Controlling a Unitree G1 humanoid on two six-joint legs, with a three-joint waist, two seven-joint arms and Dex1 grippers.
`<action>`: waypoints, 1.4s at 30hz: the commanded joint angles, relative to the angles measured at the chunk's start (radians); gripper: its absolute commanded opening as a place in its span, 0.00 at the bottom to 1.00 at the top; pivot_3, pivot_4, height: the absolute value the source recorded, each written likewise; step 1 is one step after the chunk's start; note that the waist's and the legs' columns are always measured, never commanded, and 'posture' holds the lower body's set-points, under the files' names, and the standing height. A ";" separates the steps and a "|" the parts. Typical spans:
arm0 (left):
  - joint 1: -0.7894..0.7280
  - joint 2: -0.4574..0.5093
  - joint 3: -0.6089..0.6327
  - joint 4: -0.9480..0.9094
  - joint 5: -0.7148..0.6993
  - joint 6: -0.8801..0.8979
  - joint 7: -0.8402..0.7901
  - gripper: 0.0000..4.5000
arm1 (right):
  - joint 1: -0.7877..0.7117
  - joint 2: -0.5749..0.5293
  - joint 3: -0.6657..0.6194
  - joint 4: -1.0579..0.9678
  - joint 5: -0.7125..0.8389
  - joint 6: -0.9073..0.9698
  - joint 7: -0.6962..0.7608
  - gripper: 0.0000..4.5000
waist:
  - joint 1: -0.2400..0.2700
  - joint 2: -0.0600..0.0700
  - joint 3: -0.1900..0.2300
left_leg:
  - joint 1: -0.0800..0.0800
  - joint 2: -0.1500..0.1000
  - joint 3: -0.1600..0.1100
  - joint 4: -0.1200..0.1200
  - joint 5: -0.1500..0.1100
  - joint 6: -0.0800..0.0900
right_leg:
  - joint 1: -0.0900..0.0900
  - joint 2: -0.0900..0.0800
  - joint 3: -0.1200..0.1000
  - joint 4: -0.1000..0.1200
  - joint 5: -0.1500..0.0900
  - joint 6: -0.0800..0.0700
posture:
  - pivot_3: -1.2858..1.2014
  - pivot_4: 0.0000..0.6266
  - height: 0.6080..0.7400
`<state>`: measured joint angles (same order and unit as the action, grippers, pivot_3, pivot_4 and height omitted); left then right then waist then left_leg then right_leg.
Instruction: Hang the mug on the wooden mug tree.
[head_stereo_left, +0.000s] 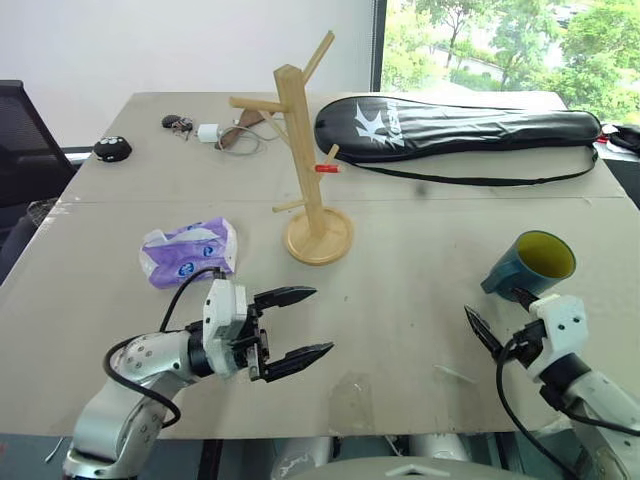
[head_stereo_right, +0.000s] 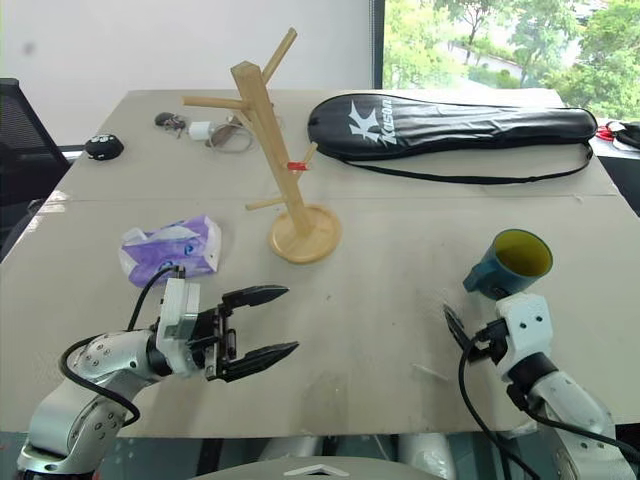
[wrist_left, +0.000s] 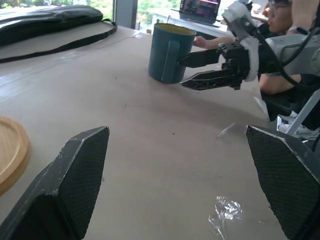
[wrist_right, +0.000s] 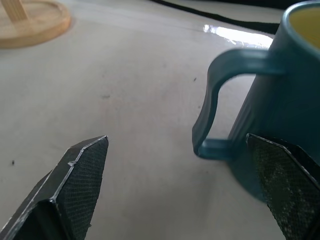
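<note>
The teal mug (head_stereo_left: 530, 265) with a yellow-green inside stands upright on the table at the right, its loop handle (wrist_right: 214, 100) turned toward my right gripper (head_stereo_left: 497, 312). That gripper is open just in front of the mug, and the handle sits ahead of the gap between its fingers (wrist_right: 75, 190). The left wrist view shows both the mug (wrist_left: 170, 52) and the right gripper (wrist_left: 181, 73), with nothing held. The wooden mug tree (head_stereo_left: 303, 150) stands mid-table on its round base (head_stereo_left: 318, 240), one peg red-tipped. My left gripper (head_stereo_left: 322, 320) is open and empty, pointing right, in front of the tree.
A long black racket bag (head_stereo_left: 460, 128) lies across the far right of the table. A purple tissue pack (head_stereo_left: 190, 250) lies left of the tree. Keys, a charger and a black object (head_stereo_left: 112, 148) sit at the far left. A person (wrist_left: 287, 15) sits beyond the right side.
</note>
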<state>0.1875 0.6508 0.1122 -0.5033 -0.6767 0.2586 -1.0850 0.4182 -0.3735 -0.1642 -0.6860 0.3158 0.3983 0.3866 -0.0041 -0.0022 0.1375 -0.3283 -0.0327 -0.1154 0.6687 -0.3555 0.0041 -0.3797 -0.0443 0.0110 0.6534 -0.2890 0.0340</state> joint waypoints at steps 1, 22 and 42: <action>-0.025 0.007 0.011 -0.041 -0.036 0.012 0.007 1.00 | -0.006 -0.002 -0.002 -0.041 0.033 0.025 0.002 0.99 | -0.001 0.000 0.000 | 0.000 0.000 0.000 0.000 0.000 0.000 | 0.000 0.000 0.000 0.000 0.000 0.000 | 0.52 0.24 1.00; -0.052 0.026 0.040 -0.063 -0.113 0.054 0.016 1.00 | -0.164 -0.003 0.006 0.056 0.048 0.059 0.001 0.88 | -0.008 0.000 0.000 | 0.000 0.000 0.000 0.000 0.000 0.000 | 0.000 0.000 0.000 0.000 0.000 0.000 | 0.52 0.24 1.00; -0.027 -0.036 0.100 -0.072 -0.107 0.010 0.101 1.00 | -0.268 -0.065 0.060 0.096 0.046 -0.012 0.117 0.01 | -0.013 0.000 0.000 | 0.000 0.000 0.001 0.000 0.000 0.000 | 0.000 0.001 0.001 0.000 0.000 0.000 | 0.52 0.24 1.00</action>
<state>0.1611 0.6311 0.1818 -0.5412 -0.7781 0.3106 -1.0098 0.1878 -0.4250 -0.1067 -0.5564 0.3285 0.4063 0.4597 -0.0171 -0.0020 0.1377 -0.3280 -0.0324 -0.1146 0.6688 -0.3555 0.0041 -0.3801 -0.0435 0.0120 0.6537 -0.2889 0.0342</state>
